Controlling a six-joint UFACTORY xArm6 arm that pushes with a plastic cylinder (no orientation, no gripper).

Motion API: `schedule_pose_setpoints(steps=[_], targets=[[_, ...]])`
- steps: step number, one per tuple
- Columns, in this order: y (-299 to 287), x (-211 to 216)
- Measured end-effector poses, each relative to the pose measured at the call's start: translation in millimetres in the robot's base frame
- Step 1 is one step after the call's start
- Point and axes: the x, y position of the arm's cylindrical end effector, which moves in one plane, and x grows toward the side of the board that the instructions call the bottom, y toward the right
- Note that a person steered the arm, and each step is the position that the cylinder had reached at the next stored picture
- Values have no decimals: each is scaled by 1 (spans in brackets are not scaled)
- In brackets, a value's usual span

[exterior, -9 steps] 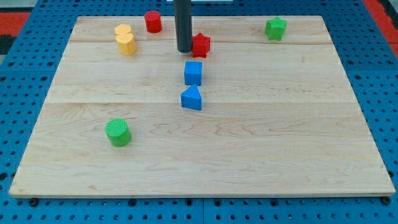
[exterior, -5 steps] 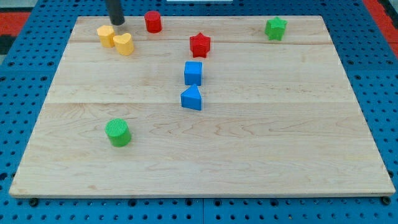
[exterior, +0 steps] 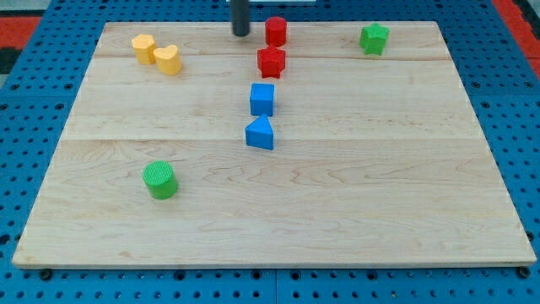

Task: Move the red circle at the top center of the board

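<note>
1. Camera view: my tip (exterior: 242, 34) touches down near the top edge of the wooden board (exterior: 337, 203), just to the view's left of the red circle (exterior: 276, 31), with a small gap between them. The rod has no jaws and holds nothing.
2. Two red blocks: the red circle sits at the top centre, and the red star (exterior: 271, 62) lies just below it.
3. Two blue blocks: a blue cube (exterior: 262, 99) below the star, and a blue wedge-like block (exterior: 260, 133) just under the cube.
4. Two yellow blocks at upper left, touching: a yellow hexagon (exterior: 143, 48) and a yellow heart (exterior: 168, 60).
5. Two green blocks, well apart: a green star-like block (exterior: 374, 38) at upper right, a green cylinder (exterior: 159, 180) at lower left.
</note>
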Motion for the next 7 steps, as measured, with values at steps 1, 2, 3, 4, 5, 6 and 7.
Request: schedule_pose_setpoints(steps=[1,2,3,4,5,6,7], targets=[[-33,0],[-49,0],[-49,0],[-48,6],[-42,37],[-50,75],[-52,103]])
